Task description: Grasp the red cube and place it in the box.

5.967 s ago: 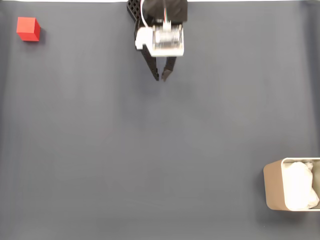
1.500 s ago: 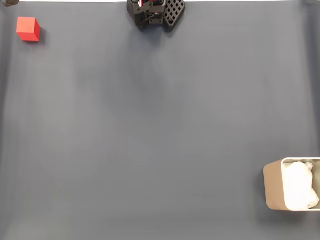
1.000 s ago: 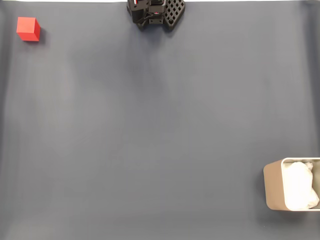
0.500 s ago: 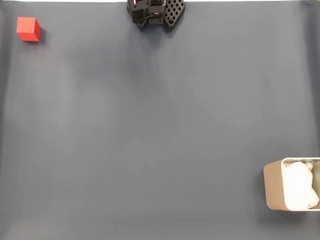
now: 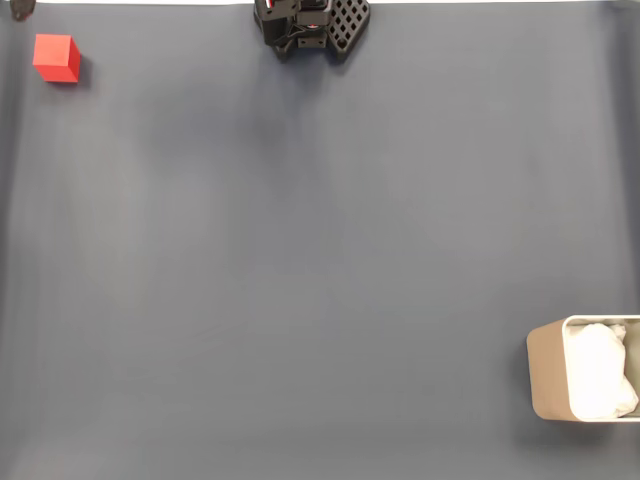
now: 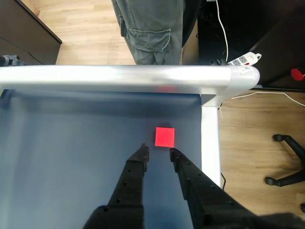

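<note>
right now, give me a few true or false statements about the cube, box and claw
1. The red cube sits on the dark mat. True.
2. The claw is clamped on the cube. False: its fingers are parted, short of the cube, holding nothing.
3. The box holds the cube. False: it holds white padding; the cube is in the far corner of the fixed view.
4. A person's legs stand beyond the table rail. True.
</note>
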Robot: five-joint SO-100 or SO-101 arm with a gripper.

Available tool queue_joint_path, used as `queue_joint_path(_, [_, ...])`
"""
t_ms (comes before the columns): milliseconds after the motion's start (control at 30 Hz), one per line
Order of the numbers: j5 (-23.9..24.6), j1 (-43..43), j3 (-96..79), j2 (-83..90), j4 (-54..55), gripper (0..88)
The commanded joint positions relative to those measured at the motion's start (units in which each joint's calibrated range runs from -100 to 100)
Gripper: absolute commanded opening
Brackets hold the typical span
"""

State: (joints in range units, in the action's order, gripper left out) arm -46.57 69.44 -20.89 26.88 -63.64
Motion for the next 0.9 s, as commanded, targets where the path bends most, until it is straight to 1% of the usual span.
queue_joint_path(0, [0.6, 1.2, 0.4, -0.4, 1.7, 13.1])
queue_joint_path(867, [0.5, 3.0, -5.3, -3.6, 7.1, 29.8])
